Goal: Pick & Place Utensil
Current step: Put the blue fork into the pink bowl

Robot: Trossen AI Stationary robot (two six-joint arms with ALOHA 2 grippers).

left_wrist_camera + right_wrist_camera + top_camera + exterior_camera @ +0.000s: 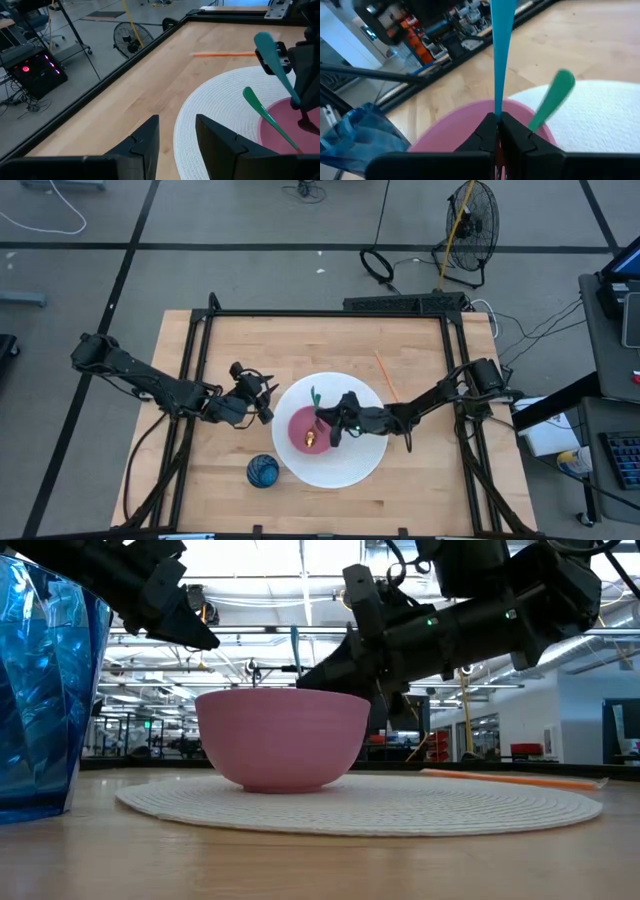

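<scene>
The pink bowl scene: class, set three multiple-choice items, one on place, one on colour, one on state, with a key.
1. Where does the pink bowl stand?
A. on the white round mat
B. on bare wood
C. inside the blue cup

2. What colour is the utensil held by the right gripper?
A. orange
B. blue
C. white

3. How is the left gripper?
A. shut on a utensil
B. open, holding nothing
C. shut on the cup

Key: 1 A, the high view shows the bowl on the mat. 2 B, the right wrist view shows a blue handle clamped. 3 B, its fingers stand apart over the table.

Wood table [300, 340] matt; woven mat [450, 805] rough; blue cup [40, 690] glossy.
</scene>
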